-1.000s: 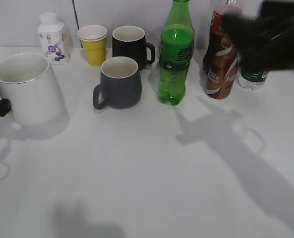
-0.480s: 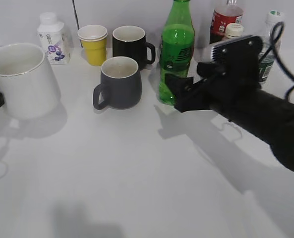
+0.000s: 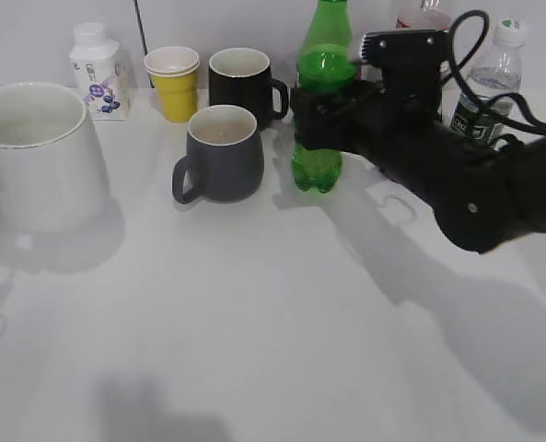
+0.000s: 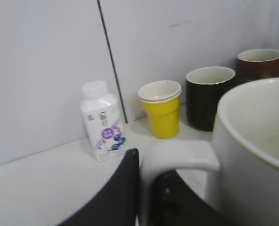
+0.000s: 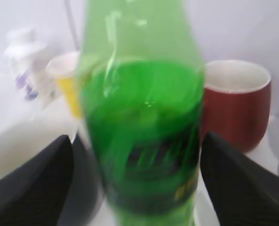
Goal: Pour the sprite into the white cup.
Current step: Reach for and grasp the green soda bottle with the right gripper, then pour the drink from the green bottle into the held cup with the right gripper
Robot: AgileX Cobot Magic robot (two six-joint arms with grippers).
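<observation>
Labels on drinks, none clearly readable.
The small white carton (image 4: 103, 122) carries purple print with a blueberry picture and small characters too fine to read. The sprite (image 5: 141, 127) has a dark label band with pale marks, blurred past reading. The clear bottle (image 3: 483, 81) has a dark green label with white marks, also unreadable.

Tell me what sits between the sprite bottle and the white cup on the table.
The grey mug stands on the table roughly between the sprite and the white cup. The right gripper has the bottle between its fingers; the left gripper is at the cup's handle.
</observation>
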